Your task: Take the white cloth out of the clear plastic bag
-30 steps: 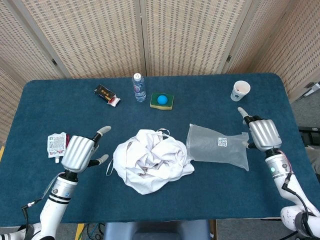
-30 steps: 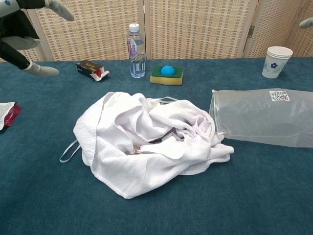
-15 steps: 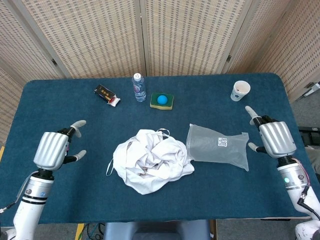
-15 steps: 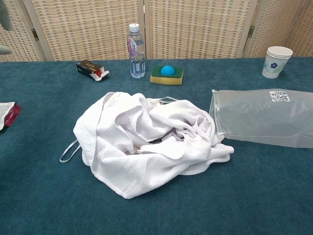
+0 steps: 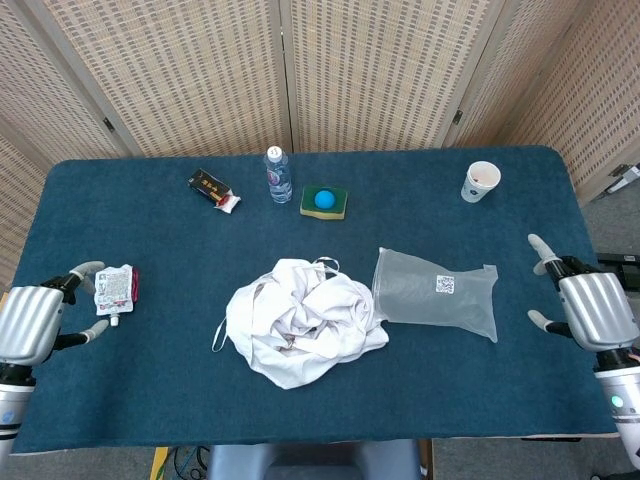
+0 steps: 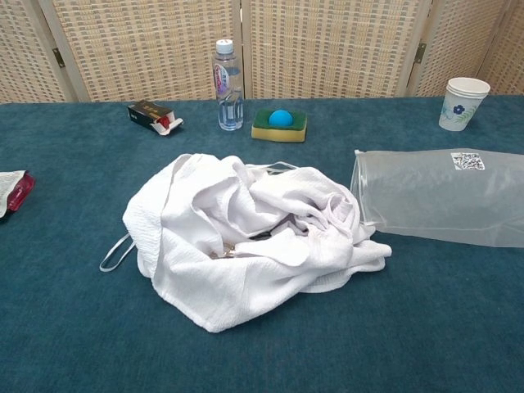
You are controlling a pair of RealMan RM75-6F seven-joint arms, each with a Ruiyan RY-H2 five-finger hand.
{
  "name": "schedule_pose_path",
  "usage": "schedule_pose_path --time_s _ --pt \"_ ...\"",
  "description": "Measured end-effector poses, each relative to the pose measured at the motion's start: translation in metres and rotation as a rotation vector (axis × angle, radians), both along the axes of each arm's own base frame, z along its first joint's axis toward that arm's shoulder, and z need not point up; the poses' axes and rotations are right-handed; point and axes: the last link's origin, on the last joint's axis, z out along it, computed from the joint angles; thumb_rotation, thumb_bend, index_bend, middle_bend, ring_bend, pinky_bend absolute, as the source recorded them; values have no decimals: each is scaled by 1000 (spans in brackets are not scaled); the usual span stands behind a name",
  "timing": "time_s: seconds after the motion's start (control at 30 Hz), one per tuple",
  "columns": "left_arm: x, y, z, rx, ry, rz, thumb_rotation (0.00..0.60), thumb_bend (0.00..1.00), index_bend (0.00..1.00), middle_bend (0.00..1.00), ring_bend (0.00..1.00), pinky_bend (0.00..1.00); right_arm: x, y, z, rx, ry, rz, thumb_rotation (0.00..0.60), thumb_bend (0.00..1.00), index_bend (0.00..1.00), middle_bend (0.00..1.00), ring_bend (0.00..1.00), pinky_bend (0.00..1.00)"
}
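The white cloth [image 5: 303, 322] [image 6: 250, 235] lies crumpled in a heap on the blue table, fully outside the clear plastic bag [image 5: 438, 294] [image 6: 442, 196]. The bag lies flat just right of the cloth, its mouth toward the heap, a small printed label on top. At the table's left edge my left hand [image 5: 32, 322] hovers with fingers apart, holding nothing. My right hand [image 5: 590, 306] is at the right edge, fingers spread and empty. Neither hand shows in the chest view.
A water bottle [image 5: 278, 175], a green sponge with a blue ball [image 5: 324, 201] and a small dark box [image 5: 214, 189] stand along the back. A paper cup [image 5: 480, 181] is at the back right. A white-and-red sachet [image 5: 115, 287] lies beside my left hand.
Both hands have drawn outward and back, from beside the cloth and bag to the table's left and right edges. Cloth and bag have not moved.
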Motion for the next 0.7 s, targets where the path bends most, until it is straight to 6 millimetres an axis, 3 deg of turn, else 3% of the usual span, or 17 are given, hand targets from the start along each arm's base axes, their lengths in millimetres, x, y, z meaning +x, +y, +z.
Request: schedule_pose_path --time_s 0.33,0.7 --pt "-30 -24 15 8 46 35 600 31 256 462 537 779 -24 31 5 -4 -10 -83 600 0 145 400 312 537" --pt "-44 -31 12 36 14 60 600 31 269 462 537 777 -24 39 12 -11 -15 -102 600 0 145 402 313 537"
